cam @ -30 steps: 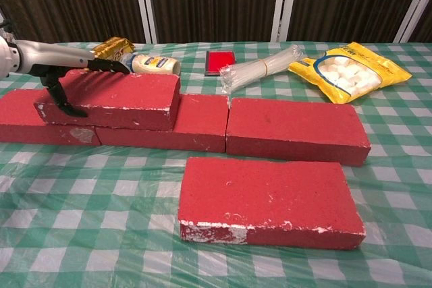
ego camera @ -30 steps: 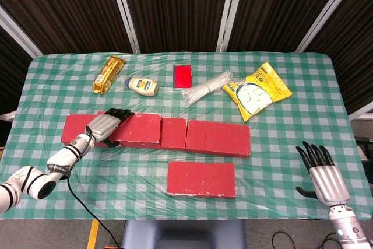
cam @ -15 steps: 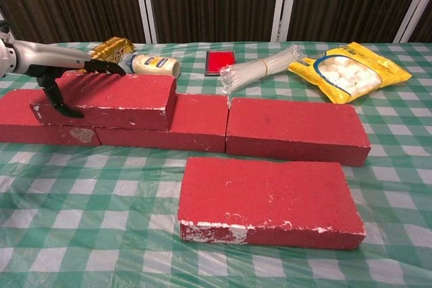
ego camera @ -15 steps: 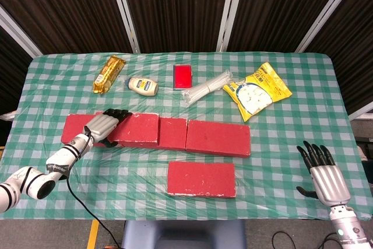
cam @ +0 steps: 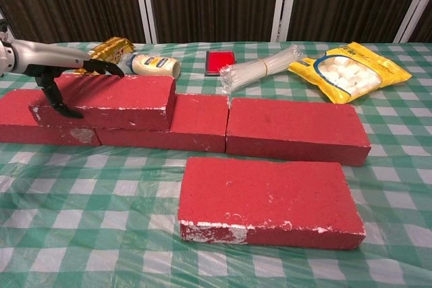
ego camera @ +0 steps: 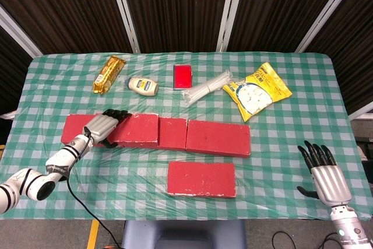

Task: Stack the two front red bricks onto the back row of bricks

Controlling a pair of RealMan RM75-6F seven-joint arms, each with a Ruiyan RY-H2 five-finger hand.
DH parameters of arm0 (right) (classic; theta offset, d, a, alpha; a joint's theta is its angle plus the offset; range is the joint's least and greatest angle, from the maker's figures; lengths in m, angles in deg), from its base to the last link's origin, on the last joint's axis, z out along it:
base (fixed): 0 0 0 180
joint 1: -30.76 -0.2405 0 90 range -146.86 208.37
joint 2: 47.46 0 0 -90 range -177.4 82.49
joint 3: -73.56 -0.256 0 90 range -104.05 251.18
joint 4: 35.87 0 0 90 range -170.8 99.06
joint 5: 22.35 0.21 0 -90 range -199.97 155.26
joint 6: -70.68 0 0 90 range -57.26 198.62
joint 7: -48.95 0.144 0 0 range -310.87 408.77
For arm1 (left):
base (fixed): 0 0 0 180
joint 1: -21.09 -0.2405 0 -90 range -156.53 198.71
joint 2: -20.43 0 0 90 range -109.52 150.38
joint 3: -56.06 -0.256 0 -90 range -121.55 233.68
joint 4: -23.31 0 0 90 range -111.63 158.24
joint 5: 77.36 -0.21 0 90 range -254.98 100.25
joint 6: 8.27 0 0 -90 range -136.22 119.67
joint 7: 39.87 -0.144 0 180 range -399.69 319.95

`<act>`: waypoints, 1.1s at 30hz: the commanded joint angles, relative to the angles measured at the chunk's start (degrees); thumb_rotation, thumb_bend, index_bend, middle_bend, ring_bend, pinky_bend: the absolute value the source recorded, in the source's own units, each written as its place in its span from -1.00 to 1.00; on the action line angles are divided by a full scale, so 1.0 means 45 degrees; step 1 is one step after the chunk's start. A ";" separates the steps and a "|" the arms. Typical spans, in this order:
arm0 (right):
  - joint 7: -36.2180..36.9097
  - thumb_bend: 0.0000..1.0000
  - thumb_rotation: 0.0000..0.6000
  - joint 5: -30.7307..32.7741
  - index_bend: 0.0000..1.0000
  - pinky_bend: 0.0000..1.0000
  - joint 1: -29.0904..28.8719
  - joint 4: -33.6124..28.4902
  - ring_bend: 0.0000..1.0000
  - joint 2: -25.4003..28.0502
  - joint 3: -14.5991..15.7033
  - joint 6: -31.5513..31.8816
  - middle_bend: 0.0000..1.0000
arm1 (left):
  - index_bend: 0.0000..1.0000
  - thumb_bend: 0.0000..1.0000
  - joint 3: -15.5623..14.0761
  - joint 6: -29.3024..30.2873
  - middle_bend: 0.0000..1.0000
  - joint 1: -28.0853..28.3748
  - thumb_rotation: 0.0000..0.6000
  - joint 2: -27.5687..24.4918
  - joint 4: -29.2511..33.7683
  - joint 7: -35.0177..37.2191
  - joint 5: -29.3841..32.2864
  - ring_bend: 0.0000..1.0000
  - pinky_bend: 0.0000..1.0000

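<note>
A red brick (cam: 111,101) lies on top of the left part of the back row of red bricks (cam: 297,129), over the joint between the left and middle bricks. My left hand (cam: 62,75) grips its left end, fingers over the top and thumb on the front face. In the head view the same hand (ego camera: 102,124) shows on the stacked brick (ego camera: 137,129). A second red brick (cam: 266,197) lies flat in front of the row, alone. My right hand (ego camera: 323,174) hangs open at the front right, above the table and far from the bricks.
Behind the row lie a yellow snack bar (ego camera: 109,74), a mayonnaise bottle (ego camera: 143,85), a small red box (ego camera: 183,76), a bundle of white sticks (ego camera: 207,88) and a yellow bag of marshmallows (ego camera: 257,90). A green checked cloth (ego camera: 280,144) covers the table.
My left hand has slid the stacked brick a little to the left along the back row. The right hand and front brick have stayed put.
</note>
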 commanded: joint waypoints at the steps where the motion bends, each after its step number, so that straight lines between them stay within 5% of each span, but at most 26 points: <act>1: 0.0010 -0.74 1.00 -0.0021 -1.00 -1.00 0.0008 -0.0001 -1.00 0.0002 0.0004 0.0021 -1.00 | -1.00 -0.46 0.0018 0.0082 -1.00 -0.0035 1.00 0.0006 0.0037 -0.0044 0.0026 -1.00 -0.93; 21: 0.0104 -0.74 1.00 -0.0133 -1.00 -1.00 0.0037 0.0011 -1.00 0.0012 0.0026 0.0090 -1.00 | -1.00 -0.46 -0.0022 0.0744 -1.00 -0.0193 1.00 -0.0192 0.0654 -0.0667 -0.0153 -1.00 -0.96; 26: 0.0415 -0.74 1.00 -0.0689 -1.00 -1.00 -0.0045 0.0147 -1.00 -0.0050 0.0203 0.0116 -1.00 | -1.00 -0.49 -0.0163 0.3217 -1.00 -0.1316 1.00 -0.1122 0.2223 -0.0863 -0.1407 -1.00 -0.96; 33: 0.1147 -0.74 1.00 -0.2284 -1.00 -1.00 -0.0386 0.0273 -1.00 -0.0739 0.0674 0.0149 -1.00 | -1.00 -0.46 -0.1748 0.7330 -1.00 -0.4297 1.00 -0.2118 0.3248 -0.0616 -0.3843 -1.00 -0.97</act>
